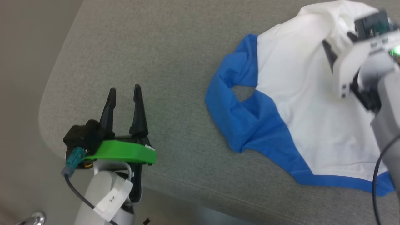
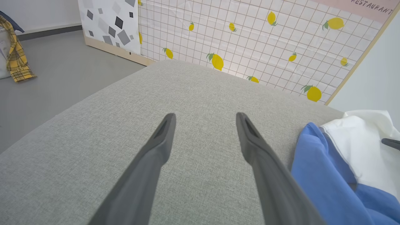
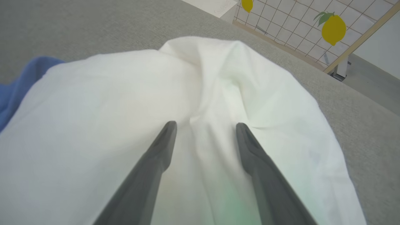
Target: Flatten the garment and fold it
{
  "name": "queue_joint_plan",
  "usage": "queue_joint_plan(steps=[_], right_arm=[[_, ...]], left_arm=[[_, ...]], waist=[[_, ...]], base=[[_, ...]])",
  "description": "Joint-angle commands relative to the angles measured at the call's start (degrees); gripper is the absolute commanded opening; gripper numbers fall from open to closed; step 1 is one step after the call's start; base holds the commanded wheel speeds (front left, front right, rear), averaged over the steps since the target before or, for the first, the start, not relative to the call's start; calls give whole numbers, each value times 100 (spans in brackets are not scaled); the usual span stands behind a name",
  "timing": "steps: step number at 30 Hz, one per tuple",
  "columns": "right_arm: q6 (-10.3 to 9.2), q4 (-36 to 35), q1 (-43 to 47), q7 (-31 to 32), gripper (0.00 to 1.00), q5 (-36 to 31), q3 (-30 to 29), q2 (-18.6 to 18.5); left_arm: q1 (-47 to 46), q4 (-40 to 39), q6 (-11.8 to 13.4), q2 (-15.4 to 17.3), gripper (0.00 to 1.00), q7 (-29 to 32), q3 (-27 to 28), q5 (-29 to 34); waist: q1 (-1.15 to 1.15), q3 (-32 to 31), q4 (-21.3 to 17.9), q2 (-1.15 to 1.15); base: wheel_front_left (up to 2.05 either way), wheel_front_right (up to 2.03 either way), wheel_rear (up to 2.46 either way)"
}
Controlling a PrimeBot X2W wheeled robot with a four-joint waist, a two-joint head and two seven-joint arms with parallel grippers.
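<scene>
A grey bench [image 1: 175,62] with a round corner has a shirt [image 1: 312,109] lying on it. The shirt is on the right part of the bench. It is not flat. Most of it is white. It is blue on its left side and along its near edge. The blue part makes a loop, and a bit of grey bench shows through the hole. At the far end the white cloth is bunched up into a soft hump [image 3: 218,62].

The left jaws are wide open and hold nothing. Their two dark fingers [image 1: 137,106] point up over bare bench, near the round corner and well apart from the shirt. From the left wrist, the shirt [image 2: 322,175] lies off to the right of the fingers [image 2: 156,150]. A green part [image 1: 125,151] sits on that wrist, with a dark cable [image 1: 78,193] hanging below it.

The right jaws are open too. Their fingers [image 3: 150,168] are spread over the white cloth just below the hump. A small fold of cloth runs up between them, but they do not pinch it. I cannot tell if the tips touch the cloth.

Behind the bench stands a wall panel [image 2: 265,40] with a grid and yellow lemons. A yellow checked cloth [image 2: 17,53] hangs down to the grey floor [image 2: 62,72] far off.
</scene>
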Motion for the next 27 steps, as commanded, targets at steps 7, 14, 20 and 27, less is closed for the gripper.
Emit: queue_joint_plan(steps=[7,14,20,27], right_arm=[[-11,-1893,2250,-647,100,-378,-1442,492],[-11,-4115,4307,-289,100,-1113,-2625,1448],[-11,-4876,5217,317,100,-1180,-3193,1636],[-11,-4225,5380,927,100,-879,-3494,1642]], left_arm=[[417,41,-125,-12,100,-21,333,371],[621,13,-184,-12,100,-21,566,521],[737,-1,-225,-12,100,-21,763,596],[692,19,-285,-12,100,-21,845,629]], waist=[[-1,-939,-976,0],[-1,-1244,-1508,0],[-1,-1265,-1870,0],[-1,-1113,-2008,0]], base=[[0,0,0],[0,0,0],[0,0,0],[0,0,0]])
